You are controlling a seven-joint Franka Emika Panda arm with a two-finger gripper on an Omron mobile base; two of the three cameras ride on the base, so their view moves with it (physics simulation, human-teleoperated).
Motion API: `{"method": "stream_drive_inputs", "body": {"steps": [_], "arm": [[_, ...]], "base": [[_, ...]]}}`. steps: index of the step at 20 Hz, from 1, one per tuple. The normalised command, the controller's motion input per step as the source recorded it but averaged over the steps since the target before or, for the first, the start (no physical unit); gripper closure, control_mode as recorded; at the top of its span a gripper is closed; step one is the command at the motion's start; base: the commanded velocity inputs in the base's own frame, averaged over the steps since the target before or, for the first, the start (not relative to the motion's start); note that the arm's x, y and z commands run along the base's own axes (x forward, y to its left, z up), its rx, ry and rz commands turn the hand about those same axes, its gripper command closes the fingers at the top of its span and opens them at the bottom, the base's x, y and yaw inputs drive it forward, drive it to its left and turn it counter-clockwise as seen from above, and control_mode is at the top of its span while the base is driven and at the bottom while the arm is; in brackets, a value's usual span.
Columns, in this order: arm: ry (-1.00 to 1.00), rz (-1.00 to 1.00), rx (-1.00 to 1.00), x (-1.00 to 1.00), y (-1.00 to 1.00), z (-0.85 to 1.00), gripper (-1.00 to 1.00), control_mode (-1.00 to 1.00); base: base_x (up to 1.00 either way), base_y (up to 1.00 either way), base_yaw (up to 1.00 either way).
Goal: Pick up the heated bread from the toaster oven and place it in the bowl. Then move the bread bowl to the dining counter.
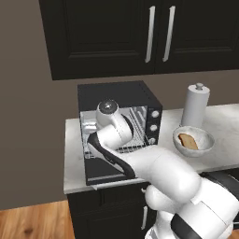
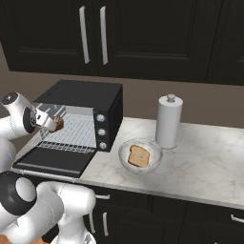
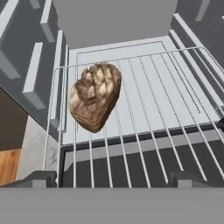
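Bread (image 3: 95, 96) untouched; fingers (image 3: 37, 178) wide apart.

toaster oven (image 1: 119, 126) interior: mostly blocked by arm in left base view, rack visible at 3 o'clock and lower-left edges
heated bread (image 2: 58, 124): partly covered by hand in right base view
gripper (image 3: 112, 179): fingertips cut off at 6 o'clock in hand view
slice in bowl (image 1: 193, 141): lower part hidden behind near rim

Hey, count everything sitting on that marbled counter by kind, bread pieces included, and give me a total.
Black boxy toaster oven: 1
Round speckled white-grey bowl: 1
White paper towel roll: 1
Bread pieces: 2, chunky golden-brown piece on the oven rack, flat tan slice in the bowl
Total: 5
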Motion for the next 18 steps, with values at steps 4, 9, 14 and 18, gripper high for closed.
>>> {"method": "stream_drive_inputs", "body": {"steps": [4,9,14,18], "arm": [[0.0,-0.05,0.0,0.33,0.17,-0.04,-1.0,-1.0],[0.0,-0.04,0.0,0.25,0.05,-0.11,-1.0,-1.0],[0.0,-0.05,0.0,0.22,0.0,-0.14,-1.0,-1.0],[0.0,-0.05,0.0,0.21,0.0,-0.19,-1.0,-1.0]], "base": [[0.0,0.0,0.0],[0.0,0.0,0.0],[0.0,0.0,0.0],[0.0,0.0,0.0]]}}
